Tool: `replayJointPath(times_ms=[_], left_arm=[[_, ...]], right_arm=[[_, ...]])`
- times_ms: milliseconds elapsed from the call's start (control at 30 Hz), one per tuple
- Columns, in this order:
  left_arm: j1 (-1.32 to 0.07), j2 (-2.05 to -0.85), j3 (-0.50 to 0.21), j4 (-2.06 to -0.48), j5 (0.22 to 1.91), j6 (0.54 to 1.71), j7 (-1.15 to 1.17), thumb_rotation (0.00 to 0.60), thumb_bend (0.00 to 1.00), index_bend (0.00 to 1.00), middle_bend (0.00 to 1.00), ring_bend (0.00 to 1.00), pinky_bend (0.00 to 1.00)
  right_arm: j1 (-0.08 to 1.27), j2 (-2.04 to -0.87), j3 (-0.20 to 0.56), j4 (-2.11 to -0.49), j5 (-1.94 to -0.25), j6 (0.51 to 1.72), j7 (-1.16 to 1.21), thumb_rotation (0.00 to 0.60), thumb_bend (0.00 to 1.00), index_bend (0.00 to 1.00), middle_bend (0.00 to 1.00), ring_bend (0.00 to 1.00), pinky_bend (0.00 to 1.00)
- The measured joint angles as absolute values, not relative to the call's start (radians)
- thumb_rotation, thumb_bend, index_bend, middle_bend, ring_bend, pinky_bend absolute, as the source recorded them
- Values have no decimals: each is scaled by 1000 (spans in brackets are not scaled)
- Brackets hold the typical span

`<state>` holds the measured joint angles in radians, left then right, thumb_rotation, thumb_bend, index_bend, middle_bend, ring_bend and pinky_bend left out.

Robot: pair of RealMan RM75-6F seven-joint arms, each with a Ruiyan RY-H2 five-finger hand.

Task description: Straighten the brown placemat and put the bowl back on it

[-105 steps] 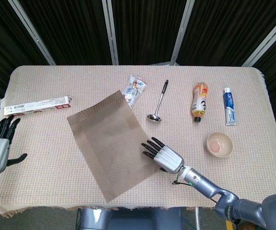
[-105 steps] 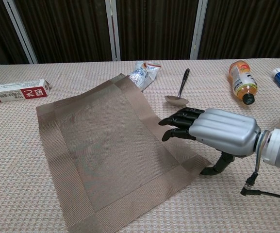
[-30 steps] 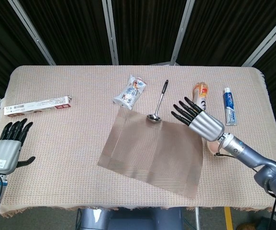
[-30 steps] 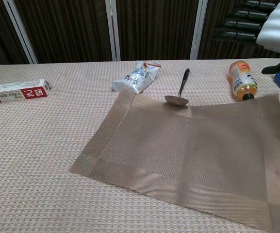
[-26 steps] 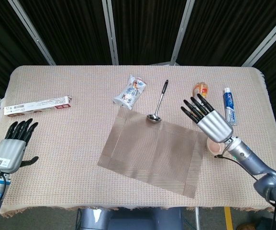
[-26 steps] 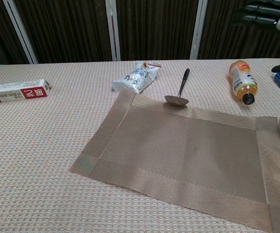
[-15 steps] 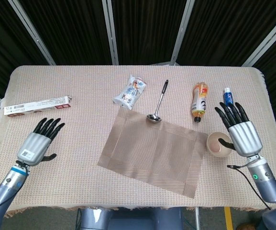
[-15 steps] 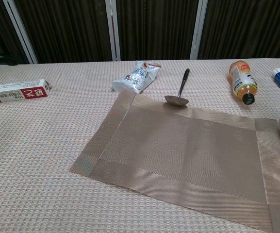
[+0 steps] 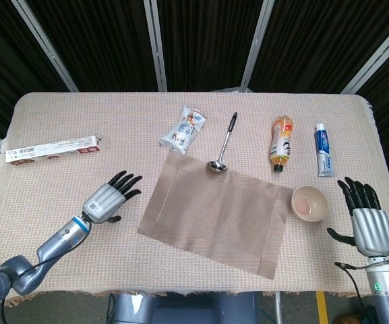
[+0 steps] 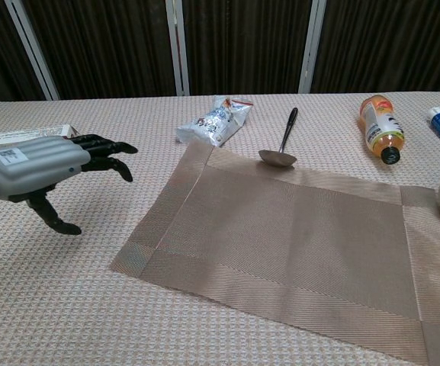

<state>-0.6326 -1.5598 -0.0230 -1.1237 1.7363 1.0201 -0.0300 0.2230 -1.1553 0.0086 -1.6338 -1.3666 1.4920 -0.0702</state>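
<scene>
The left hand (image 9: 105,200) hovers over the tabletop (image 9: 59,115) just left of the brown placemat (image 9: 214,212), palm down, fingers (image 10: 101,145) spread and stretched toward the mat's left edge, thumb hanging below; it holds nothing. Its forearm runs back toward the front left corner of the tabletop. The right hand (image 9: 367,223) sits near the right edge, fingers apart and pointing toward the far edge, thumb out to the side toward the bowl (image 9: 309,202); it too is empty and shows only in the head view.

The placemat lies flat at the front middle of the tabletop. Its long axis runs left to right but tilts, so the left end sits farther back and the right end closer to the front edge; its front right corner points toward the front edge. The bowl stands upright, mouth up, just beside the mat's right edge, off the mat.

Behind the mat, a ladle (image 9: 224,144) lies with its cup at the mat's far edge and its handle pointing to the far edge. A snack packet (image 9: 183,129), a bottle (image 9: 281,143), a toothpaste tube (image 9: 323,150) and a long box (image 9: 51,148) lie farther back.
</scene>
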Motion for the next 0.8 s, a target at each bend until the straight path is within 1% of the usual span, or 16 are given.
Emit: replayJointPath(times_ms=[100,300,600,800], left_arm=[[-657,-1617,-10,-1057,1761,1015,-55,600,120,226,0,0,0],[-694,-1696,15,-956,1799,1022,-109,600,123,226,0,0,0],[-735,-1755,39,-882,1828,1042,-152,600,147,230,0,0,0],[-749,-1763,47,-871,1837,1063,-153,600,184,242,0,0,0]], right_arm=[[211,-1166,4,-1635,-1370,1500,-92,600,0,0,0,0,0],[200,-1172,10,-1633,-1377,1505,-89,600,0,0,0,0,0],[195,-1172,22,-1627,-1390,1507,-79,600,0,0,0,0,0],[189,-1170,26,-1631,-1403,1509,-77,600,0,0,0,0,0]])
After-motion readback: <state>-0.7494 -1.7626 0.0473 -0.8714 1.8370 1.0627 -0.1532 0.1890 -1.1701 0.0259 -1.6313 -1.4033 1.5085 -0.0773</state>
